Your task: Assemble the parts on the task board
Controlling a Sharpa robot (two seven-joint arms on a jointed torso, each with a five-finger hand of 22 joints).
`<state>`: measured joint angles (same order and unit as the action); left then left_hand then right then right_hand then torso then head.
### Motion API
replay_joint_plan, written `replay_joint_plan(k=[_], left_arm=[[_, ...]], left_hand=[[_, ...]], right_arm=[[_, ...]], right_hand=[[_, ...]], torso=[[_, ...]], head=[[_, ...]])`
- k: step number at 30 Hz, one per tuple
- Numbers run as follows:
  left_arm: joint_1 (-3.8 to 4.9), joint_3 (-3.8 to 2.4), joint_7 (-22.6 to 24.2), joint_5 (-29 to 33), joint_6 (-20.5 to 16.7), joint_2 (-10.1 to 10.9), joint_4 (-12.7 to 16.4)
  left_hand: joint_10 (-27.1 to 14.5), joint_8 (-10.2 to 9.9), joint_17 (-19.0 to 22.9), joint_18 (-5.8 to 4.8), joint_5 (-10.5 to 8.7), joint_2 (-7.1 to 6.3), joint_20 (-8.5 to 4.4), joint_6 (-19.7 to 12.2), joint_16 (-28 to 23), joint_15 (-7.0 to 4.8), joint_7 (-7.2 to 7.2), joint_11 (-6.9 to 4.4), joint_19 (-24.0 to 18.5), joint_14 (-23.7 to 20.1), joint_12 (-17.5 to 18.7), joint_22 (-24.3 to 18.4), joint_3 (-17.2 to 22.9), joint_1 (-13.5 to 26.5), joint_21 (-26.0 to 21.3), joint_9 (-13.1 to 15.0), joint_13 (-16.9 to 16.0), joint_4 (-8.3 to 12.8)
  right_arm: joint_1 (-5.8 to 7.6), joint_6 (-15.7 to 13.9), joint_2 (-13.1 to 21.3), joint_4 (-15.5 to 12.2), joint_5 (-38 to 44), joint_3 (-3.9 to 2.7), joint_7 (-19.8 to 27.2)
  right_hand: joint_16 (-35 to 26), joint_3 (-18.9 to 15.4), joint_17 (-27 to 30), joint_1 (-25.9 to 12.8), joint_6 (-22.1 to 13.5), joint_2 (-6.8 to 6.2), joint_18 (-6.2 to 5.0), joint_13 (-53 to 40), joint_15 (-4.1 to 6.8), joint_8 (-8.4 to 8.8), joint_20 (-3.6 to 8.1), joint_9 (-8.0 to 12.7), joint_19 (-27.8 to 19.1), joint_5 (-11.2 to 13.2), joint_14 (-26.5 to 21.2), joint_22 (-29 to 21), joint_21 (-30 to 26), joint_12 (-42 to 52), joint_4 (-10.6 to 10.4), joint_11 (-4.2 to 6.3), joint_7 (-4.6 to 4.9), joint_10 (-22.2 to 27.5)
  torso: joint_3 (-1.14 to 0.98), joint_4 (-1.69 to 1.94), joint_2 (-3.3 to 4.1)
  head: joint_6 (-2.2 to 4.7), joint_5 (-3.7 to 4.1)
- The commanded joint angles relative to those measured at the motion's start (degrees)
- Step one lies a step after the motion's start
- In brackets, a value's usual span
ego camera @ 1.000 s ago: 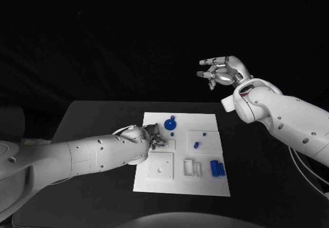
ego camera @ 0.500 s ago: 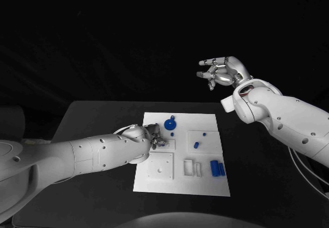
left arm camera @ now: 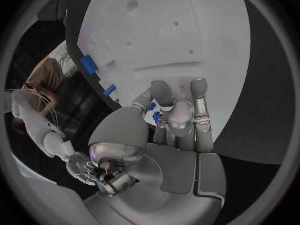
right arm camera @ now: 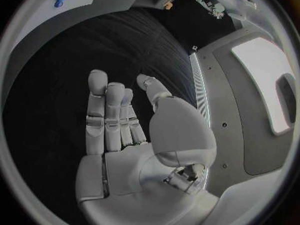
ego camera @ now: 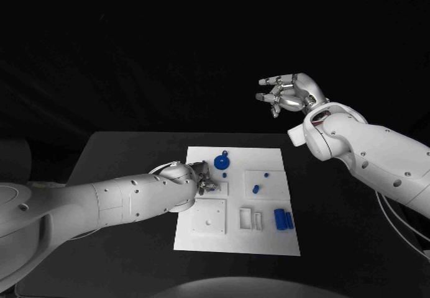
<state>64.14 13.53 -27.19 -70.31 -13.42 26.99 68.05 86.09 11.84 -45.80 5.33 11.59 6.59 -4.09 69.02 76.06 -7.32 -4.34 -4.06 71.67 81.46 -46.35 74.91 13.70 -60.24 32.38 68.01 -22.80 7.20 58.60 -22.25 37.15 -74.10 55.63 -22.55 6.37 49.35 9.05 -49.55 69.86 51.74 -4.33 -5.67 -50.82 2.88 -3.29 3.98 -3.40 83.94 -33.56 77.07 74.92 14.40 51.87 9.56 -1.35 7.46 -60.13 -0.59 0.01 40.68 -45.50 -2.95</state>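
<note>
a black table [ego camera: 117, 155] under a dark backdrop carries the white task board [ego camera: 235, 202] at centre frame. on the board a round blue part [ego camera: 222, 164] sits near the upper edge, two small blue parts [ego camera: 257, 186] lie mid-board, and a blue cylinder [ego camera: 280, 218] rests toward the lower right. the left hand [ego camera: 199, 178] is down at the board's left side beside the round part, fingers bent toward the surface; whether it holds anything cannot be told. the right hand [ego camera: 288, 93] hangs high in the upper right, fingers apart, holding nothing.
</note>
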Motion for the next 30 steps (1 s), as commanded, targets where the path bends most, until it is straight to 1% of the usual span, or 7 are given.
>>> replay_joint_plan(k=[1,9,12,15,18,26,30], left_arm=[[-0.27,0.23,-0.55,0.75,1.57,-0.01,-0.62],[-0.27,0.22,-0.38,0.97,0.76,0.08,-1.0],[-0.27,0.22,-0.37,0.98,0.44,0.15,-1.08],[-0.27,0.22,-0.34,0.99,0.25,0.22,-1.12],[-0.27,0.22,-0.31,0.98,0.21,0.27,-1.16],[-0.27,0.21,-0.18,0.95,-0.01,0.34,-1.29],[-0.27,0.21,0.09,0.97,-0.39,0.39,-1.29]], left_hand=[[0.55,-0.11,0.12,0.38,-1.3,0.29,0.36,12.13,-0.35,-0.33,9.27,-2.2,-0.17,-0.19,0.1,1.0,-1.2,-0.74,-0.14,0.07,0.13,-0.81],[0.56,-0.1,0.71,0.28,-5.85,-2.23,0.24,12.04,-0.6,-0.39,9.35,-2.21,-0.08,-0.35,0.18,1.0,-4.56,1.47,-0.43,0.16,0.49,-5.47],[0.57,-0.17,0.77,0.17,-6.62,-4.54,0.12,12.09,-0.6,-0.44,9.41,-2.25,-0.03,-0.39,0.18,1.01,-4.91,2.28,-0.56,0.1,0.65,-8.23],[0.56,-0.27,0.88,0.12,-7.34,-8.07,0.08,12.3,-0.64,-0.44,9.43,-2.26,0.02,-0.47,0.2,1.03,-2.4,2.4,-0.71,-0.02,0.8,-12.22],[0.56,-0.3,0.81,0.1,-7.74,-10.3,0.08,12.46,-0.59,-0.5,9.44,-2.28,0.04,-0.48,0.14,1.04,-0.73,2.08,-0.76,-0.02,0.86,-14.8],[0.59,-0.4,0.73,0.3,-7.94,-11.88,0.19,12.61,-0.56,-0.54,9.39,-2.3,0.09,-0.44,0.11,1.04,0.26,1.23,-0.75,-0.01,0.92,-17.21],[0.56,-0.47,0.7,0.38,-8.63,-13.76,0.23,12.76,-0.56,-0.58,9.42,-2.31,0.1,-0.46,0.15,1.04,0.45,1.35,-0.75,-0.07,0.97,-19.59]], right_arm=[[-0.04,0.81,-0.02,-0.04,0.01,-0.03,0.44],[-0.08,0.76,0.03,-0.02,0.01,-0.03,0.45],[-0.11,0.74,0.07,-0.01,0.01,-0.03,0.44],[-0.14,0.71,0.12,-0.01,0.01,-0.03,0.44],[-0.16,0.68,0.17,0.0,0.01,-0.03,0.42],[-0.27,0.68,0.22,0.02,0.01,-0.03,0.4],[-0.37,0.67,0.23,0.04,0.01,-0.03,0.4]], right_hand=[[0.03,0.15,0.08,-0.7,0.39,-0.06,-0.9,0.02,0.05,-0.1,0.01,-0.05,1.5,-0.38,-0.25,1.71,-0.3,0.15,-0.23,0.17,0.06,0.37],[0.03,0.09,0.08,-0.77,0.32,-0.06,-0.9,0.02,0.04,-0.11,0.01,-0.05,1.48,-0.39,-0.25,1.7,-0.33,0.14,-0.28,0.16,0.07,0.38],[0.03,0.09,0.08,-0.77,0.32,-0.06,-0.9,0.02,0.04,-0.11,0.01,-0.05,1.48,-0.39,-0.25,1.7,-0.33,0.14,-0.28,0.16,0.07,0.38],[-0.01,-0.09,0.1,-0.82,0.13,-0.08,-0.91,0.03,0.02,-0.09,-0.01,-0.05,1.44,-0.41,-0.29,1.66,-0.55,0.13,-0.36,0.14,0.08,0.4],[-0.01,-0.09,0.1,-0.82,0.13,-0.08,-0.91,0.03,0.02,-0.09,-0.01,-0.05,1.44,-0.41,-0.29,1.66,-0.55,0.13,-0.36,0.14,0.08,0.4],[-0.01,-0.09,0.1,-0.82,0.13,-0.08,-0.91,0.03,0.02,-0.09,-0.01,-0.05,1.44,-0.41,-0.29,1.66,-0.55,0.13,-0.36,0.14,0.08,0.4],[-0.01,-0.09,0.1,-0.82,0.13,-0.08,-0.91,0.03,0.02,-0.09,-0.01,-0.05,1.44,-0.41,-0.29,1.66,-0.55,0.13,-0.36,0.14,0.08,0.4]], torso=[[0.01,0.04,-0.03],[0.02,0.01,0.0],[0.03,0.0,0.01],[0.02,0.01,-0.01],[0.01,0.02,-0.03],[0.03,0.02,-0.03],[0.03,0.04,-0.01]], head=[[-0.03,0.04],[-0.05,0.13],[-0.08,0.16],[-0.09,0.21],[-0.12,0.23],[-0.13,0.26],[-0.1,0.27]])
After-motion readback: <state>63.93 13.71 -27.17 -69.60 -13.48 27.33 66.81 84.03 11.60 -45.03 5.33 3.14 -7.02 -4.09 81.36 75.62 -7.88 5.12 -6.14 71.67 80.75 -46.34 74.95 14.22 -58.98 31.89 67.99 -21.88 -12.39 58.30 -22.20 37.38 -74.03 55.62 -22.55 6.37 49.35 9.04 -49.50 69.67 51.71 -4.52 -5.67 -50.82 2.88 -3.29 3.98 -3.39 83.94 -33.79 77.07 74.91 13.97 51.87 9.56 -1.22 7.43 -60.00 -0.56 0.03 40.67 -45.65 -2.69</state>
